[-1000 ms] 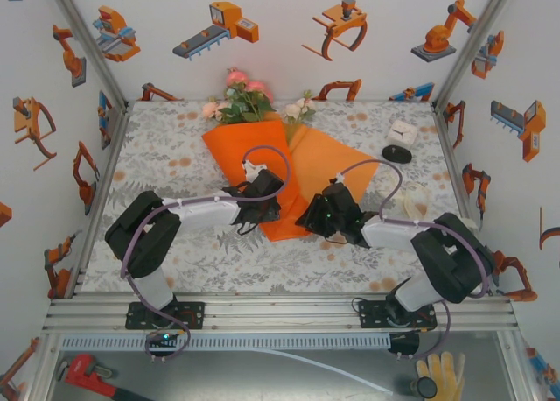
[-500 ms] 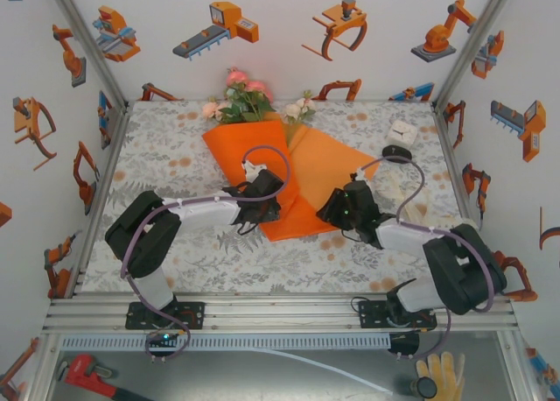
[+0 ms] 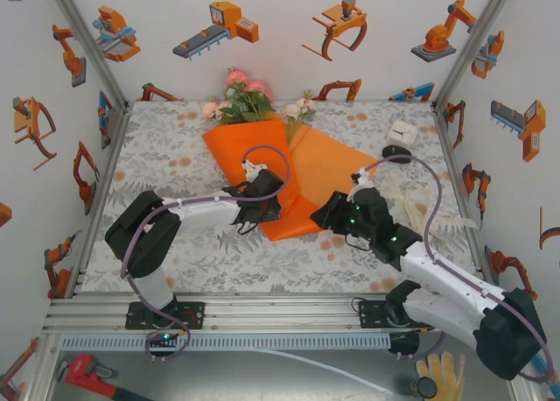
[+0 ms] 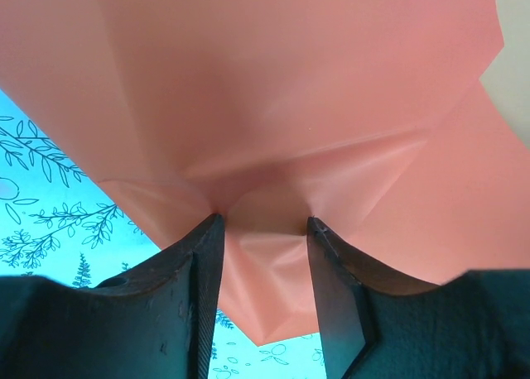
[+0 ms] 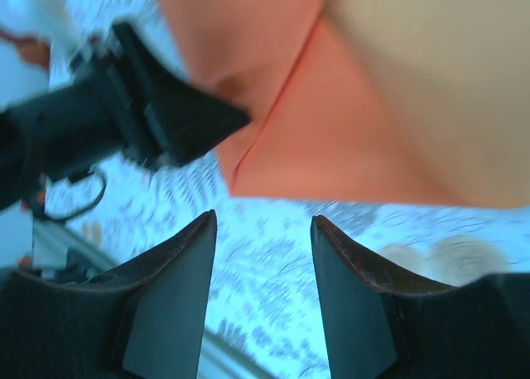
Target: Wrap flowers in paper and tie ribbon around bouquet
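Two grippers work at the near end of the paper (image 3: 254, 147), which lies on the cloth (image 3: 166, 156) near the middle of the table. The paper is folded lengthwise over the flowers (image 3: 248, 103), so that only blooms and leaves stick out at the far, wide end, close to the back wall. A flatter flap of the sheet spreads out to the right of the fold.

The left gripper (image 4: 265, 223) is clamped on the narrow near end of the paper. In the left wrist view, a puckered fold sits between its fingers (image 4: 207, 263), and creases run out from both tips.

The right gripper (image 5: 263, 222) stands open with nothing between its jaws. It hangs over the cloth just off the near right edge of the paper, apart from it, and points toward the left gripper.

Some ribbon (image 3: 451, 221) seems to lie loose on the cloth at the right side, beyond the right arm, though it is faint against the print. A white box (image 3: 402, 131) and a black disc (image 3: 397, 154) sit near the far right corner, well apart from the paper.
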